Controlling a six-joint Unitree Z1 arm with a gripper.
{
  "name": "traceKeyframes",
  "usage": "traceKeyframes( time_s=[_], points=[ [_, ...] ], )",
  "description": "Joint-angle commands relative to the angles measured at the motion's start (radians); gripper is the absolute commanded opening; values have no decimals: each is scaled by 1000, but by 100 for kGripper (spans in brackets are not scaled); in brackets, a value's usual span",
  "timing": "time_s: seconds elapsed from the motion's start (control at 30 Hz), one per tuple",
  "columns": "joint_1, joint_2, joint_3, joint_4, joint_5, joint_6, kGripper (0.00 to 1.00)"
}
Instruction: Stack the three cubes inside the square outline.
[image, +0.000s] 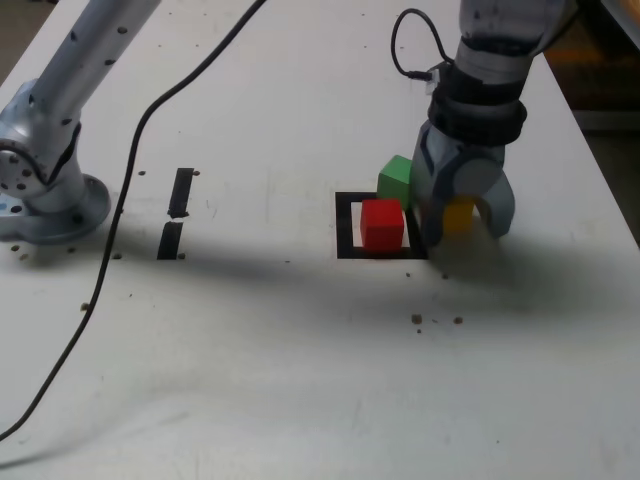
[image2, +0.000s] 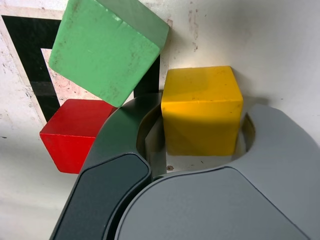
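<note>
Lettering or logos you won't find readable on anything here, so on to the gripper (image: 460, 215). It's down at the white table (image: 300, 380), at the exterior view's right of the square outline (image: 347, 230), and the yellow cube (image: 458, 214) sits right between its two grey jaws. In the wrist view you can see the yellow cube (image2: 201, 110) tucked into the curved gap, with the jaws drawn in close around both its sides. Whether they're actually pressing on it yet, you can't tell from either picture; there's a thin shadowed sliver beside the cube on at least one side. The cube looks like it's resting on the table, just outside the black tape.

The red cube (image: 382, 223) sits inside the square outline, toward the side nearest the gripper, and in the wrist view the red cube (image2: 75, 131) is partly hidden behind the darker jaw. The green cube (image: 396, 178) is on the far edge of the outline, overlapping the tape, just behind the red one and beside the gripper. From the wrist camera the green cube (image2: 107, 47) looks turned at an angle to the tape lines.

Off to the exterior view's left you've got two short black strips (image: 176, 215), the arm's base (image: 45, 190), and a black cable (image: 130, 180) trailing across the table.
</note>
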Motion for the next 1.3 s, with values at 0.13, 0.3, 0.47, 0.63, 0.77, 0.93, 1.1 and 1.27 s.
traceKeyframes(
  time_s=[0.13,0.3,0.47,0.63,0.77,0.93,1.1,1.27],
  points=[
    [0,-6,-5,2,12,1,15],
    [-17,-29,-28,18,31,-2,15],
    [-44,-73,-70,61,63,-4,15],
    [-68,-125,-90,118,91,-9,15],
    [-90,-175,-67,154,102,-20,15],
    [-119,-233,13,160,100,-41,15],
    [-143,-276,122,118,83,-62,15],
    [-155,-301,206,56,76,-71,15]
  ],
)
